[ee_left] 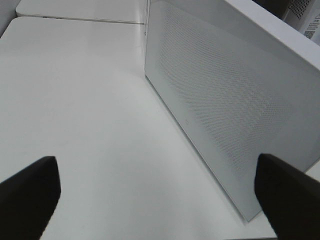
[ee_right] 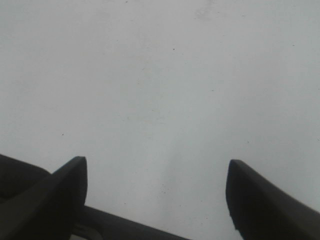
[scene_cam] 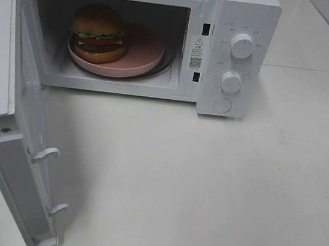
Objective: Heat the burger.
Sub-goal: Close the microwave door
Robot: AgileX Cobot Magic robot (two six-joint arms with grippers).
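Half done: the burger (scene_cam: pixel 99 32) sits inside the microwave (scene_cam: pixel 251 16), but its door (scene_cam: pixel 29 135) stands open. Left gripper (ee_left: pixel 155 172) and right gripper (ee_right: pixel 156 167) both gape wide, empty.

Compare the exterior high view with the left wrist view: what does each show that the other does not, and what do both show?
Only the exterior high view: the burger on the pink plate inside the microwave, and its two knobs. Only the left wrist view: the left gripper, open with nothing between its fingers, and the mesh pattern on the door. Both: the open door and the white table.
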